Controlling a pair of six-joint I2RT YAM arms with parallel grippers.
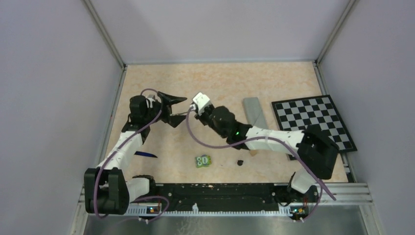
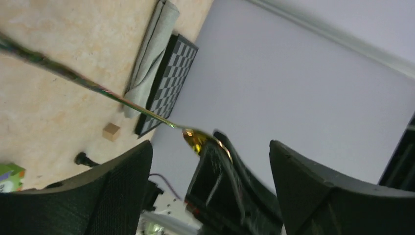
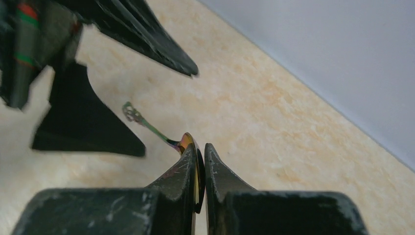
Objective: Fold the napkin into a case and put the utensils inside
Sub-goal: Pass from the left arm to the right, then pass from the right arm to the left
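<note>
The right gripper [image 3: 200, 147] is squeezed shut on the round golden head of the spoon [image 2: 105, 90], up in the air above the counter [image 1: 220, 83]. The spoon's thin handle sticks out from it and points at the left gripper [image 2: 209, 145]. The left gripper is wide open and has nothing in it. The end of the handle sits in the gap between its two fingers [image 3: 147, 41], and it does not look pinched by them. The other utensil, a slim dark blue piece [image 1: 146, 154], lies flat on the counter close to the left arm, well away from both grippers. The grey napkin [image 1: 255, 111] is folded into a long narrow shape. It lies on the counter to the right of the grippers, just beside the black-and-white checkerboard [image 1: 313, 120]. A green block [image 1: 203, 160] with a face on it, a small black thing [image 1: 240, 162] and a tan cube [image 2: 111, 131] sit on the counter nearer the arms' bases.
</note>
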